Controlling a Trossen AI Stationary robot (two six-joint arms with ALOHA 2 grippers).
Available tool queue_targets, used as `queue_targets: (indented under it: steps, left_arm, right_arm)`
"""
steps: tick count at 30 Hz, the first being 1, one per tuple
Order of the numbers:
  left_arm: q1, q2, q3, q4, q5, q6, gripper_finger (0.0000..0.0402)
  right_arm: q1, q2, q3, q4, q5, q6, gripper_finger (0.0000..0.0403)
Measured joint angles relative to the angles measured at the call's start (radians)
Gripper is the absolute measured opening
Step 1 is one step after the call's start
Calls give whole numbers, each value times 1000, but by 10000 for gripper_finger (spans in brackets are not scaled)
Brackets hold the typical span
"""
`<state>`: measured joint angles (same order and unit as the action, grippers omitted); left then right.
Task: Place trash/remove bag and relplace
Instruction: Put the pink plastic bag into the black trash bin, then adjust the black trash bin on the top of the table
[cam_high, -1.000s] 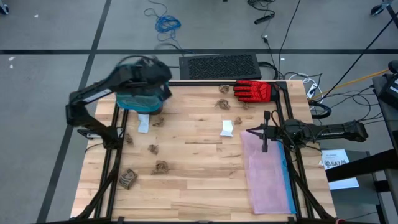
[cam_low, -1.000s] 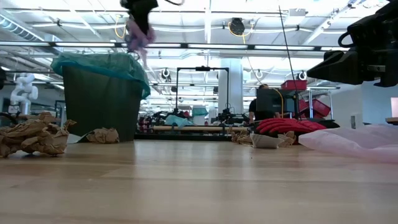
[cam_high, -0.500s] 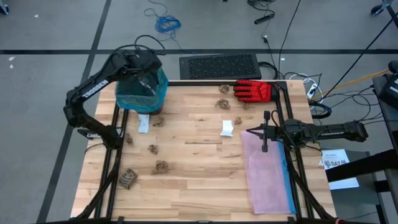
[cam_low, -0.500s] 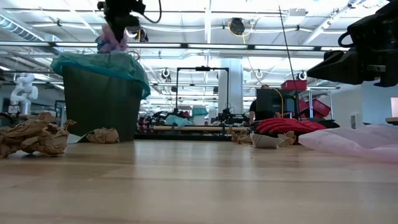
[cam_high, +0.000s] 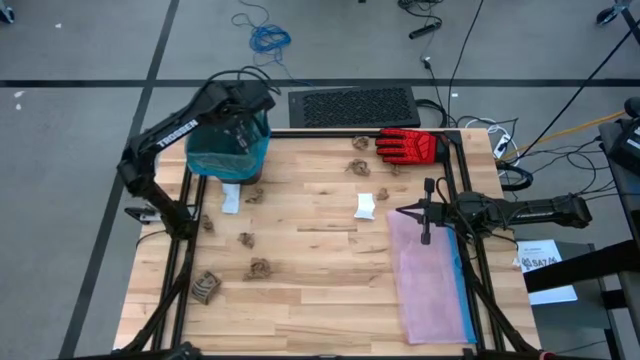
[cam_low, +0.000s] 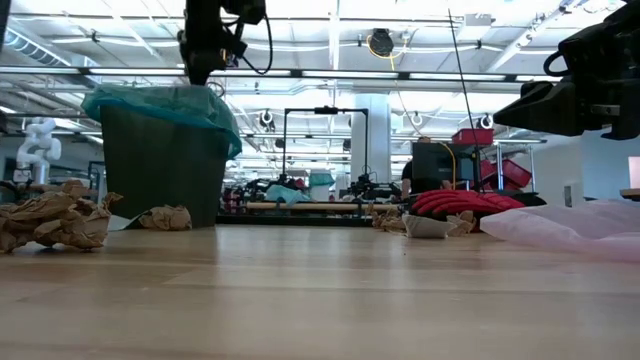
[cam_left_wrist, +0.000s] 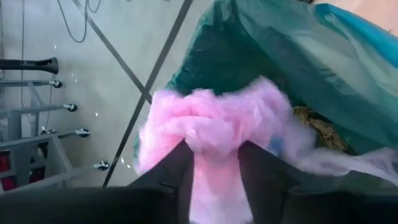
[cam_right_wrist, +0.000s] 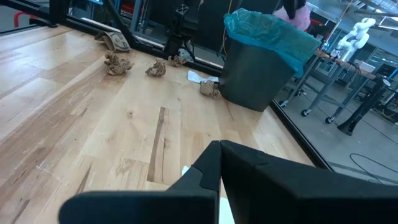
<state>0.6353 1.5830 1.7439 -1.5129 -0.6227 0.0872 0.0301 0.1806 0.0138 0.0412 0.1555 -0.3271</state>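
Brown wads (cam_high: 260, 268): scattered in front of the bin (cam_low: 165, 170).
Right gripper (cam_high: 425, 215): clenched, empty, well to the right of the bin.
Bag (cam_high: 215, 160): teal, lining the bin.
Left gripper (cam_left_wrist: 214, 149): over the bin mouth with the purple crumple (cam_left_wrist: 211, 121) at it; gripped or released, cannot tell.
Left-arm lettering (cam_high: 182, 128): white, reads TROSSEN.

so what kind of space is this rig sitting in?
Likely a robotics lab or open workshop: long ceiling light strips, cables loose on the grey floor, and a white robot arm beyond the wooden table.
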Motion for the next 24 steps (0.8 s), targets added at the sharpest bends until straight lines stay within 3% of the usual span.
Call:
queue_targets:
  steps: [5,12,18,22,24]
  left_arm:
    - [-1,11,0,3,-13,-13,166]
    - [0,-14,0,-6,-75,-27,155]
    - [-18,-41,0,-57,70,-23,96]
    - [-61,-77,0,-58,80,-52,19]
    - [-83,-90,0,-58,101,-81,8]
  right_arm:
    - [0,0,0,0,0,0,0]
    - [0,0,0,0,0,0,0]
    - [0,0,0,0,0,-6,0]
    - [0,0,0,1,0,-16,0]
    - [0,0,0,1,0,-21,0]
